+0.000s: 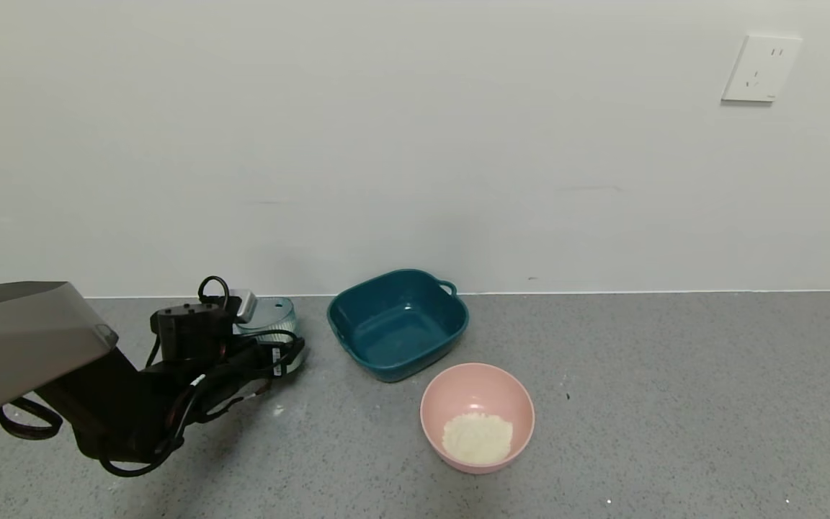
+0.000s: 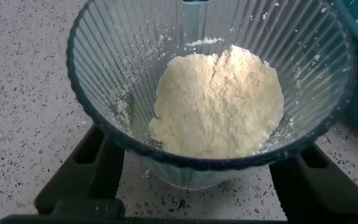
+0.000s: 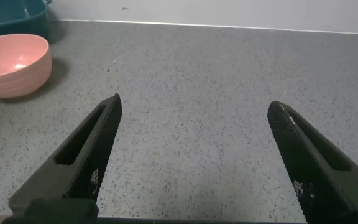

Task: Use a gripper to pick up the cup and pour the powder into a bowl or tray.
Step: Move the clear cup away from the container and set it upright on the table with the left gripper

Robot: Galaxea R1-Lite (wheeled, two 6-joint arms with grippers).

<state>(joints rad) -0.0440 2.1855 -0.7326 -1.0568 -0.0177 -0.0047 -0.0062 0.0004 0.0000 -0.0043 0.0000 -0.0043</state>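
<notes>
The pale blue-green ribbed cup (image 1: 272,322) stands on the grey counter near the wall, left of the trays. In the left wrist view the cup (image 2: 114,68) holds a heap of cream powder (image 2: 216,102). My left gripper (image 1: 278,344) reaches around the cup. Its black fingers (image 2: 101,165) stand wide on either side of the cup's lower body, partly hidden under the rim. The round pink bowl (image 1: 478,389) sits toward the front right of the cup with a heap of powder (image 1: 478,437) inside. My right gripper (image 3: 194,102) is open and empty over bare counter.
A dark teal squarish tray (image 1: 397,321) with handles stands between the cup and the pink bowl, close to the wall. The pink bowl (image 3: 11,65) and the teal tray's corner (image 3: 11,22) show in the right wrist view. A wall outlet (image 1: 761,68) is at upper right.
</notes>
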